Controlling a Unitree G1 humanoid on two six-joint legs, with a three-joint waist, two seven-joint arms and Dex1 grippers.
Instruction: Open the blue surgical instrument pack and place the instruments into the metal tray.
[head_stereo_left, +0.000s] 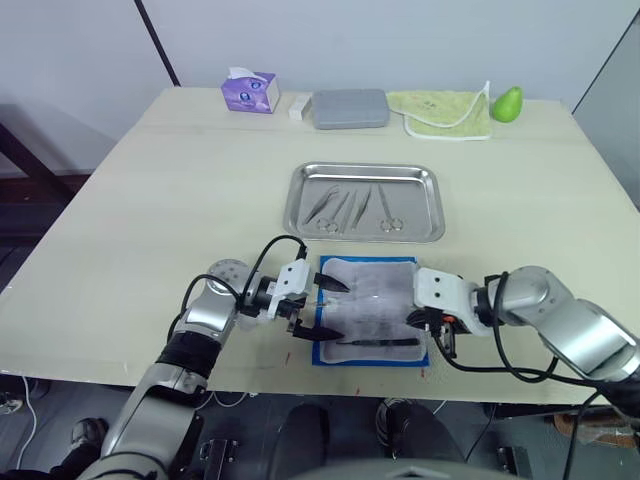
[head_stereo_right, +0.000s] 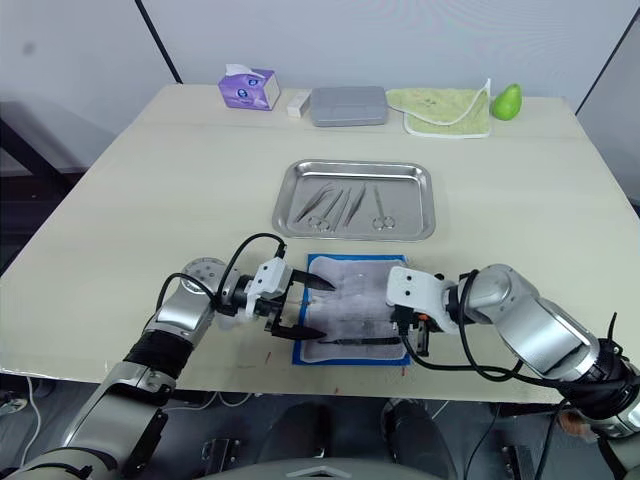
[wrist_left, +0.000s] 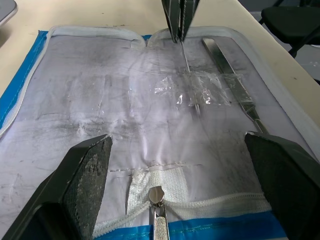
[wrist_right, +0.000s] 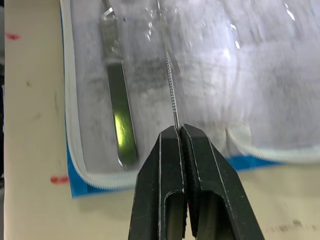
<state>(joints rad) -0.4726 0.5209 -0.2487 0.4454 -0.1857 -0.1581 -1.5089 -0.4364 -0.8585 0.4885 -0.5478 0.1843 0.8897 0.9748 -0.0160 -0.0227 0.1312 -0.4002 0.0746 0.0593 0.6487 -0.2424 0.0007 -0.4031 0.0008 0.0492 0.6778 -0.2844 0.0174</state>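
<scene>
The blue surgical instrument pack (head_stereo_left: 366, 312) lies unfolded, lining up, at the near edge of the tabletop (head_stereo_left: 150, 200), directly in front of the metal tray (head_stereo_left: 364, 202), presumably so that each transfer is a short carry forward; several instruments (head_stereo_left: 352, 208) already rest in the tray, so the job looks well advanced; the left pincer (head_stereo_left: 308, 306) sits at the pack's left edge with its fingers spread wide over the lining, gripping nothing, likely placed to steady the fabric while the other arm pulls; the right pincer (wrist_right: 180, 131) is at the pack's right edge, fingers closed tight on the tip of a thin wire-like probe (wrist_right: 170, 82) that runs under a clear plastic strip (wrist_left: 200, 90) on the lining; a flat metal handle (wrist_right: 119, 107) lies just beside the probe, nearer the front border, not yet taken; grip at the very tip looks slender, so slipping is a risk.
</scene>
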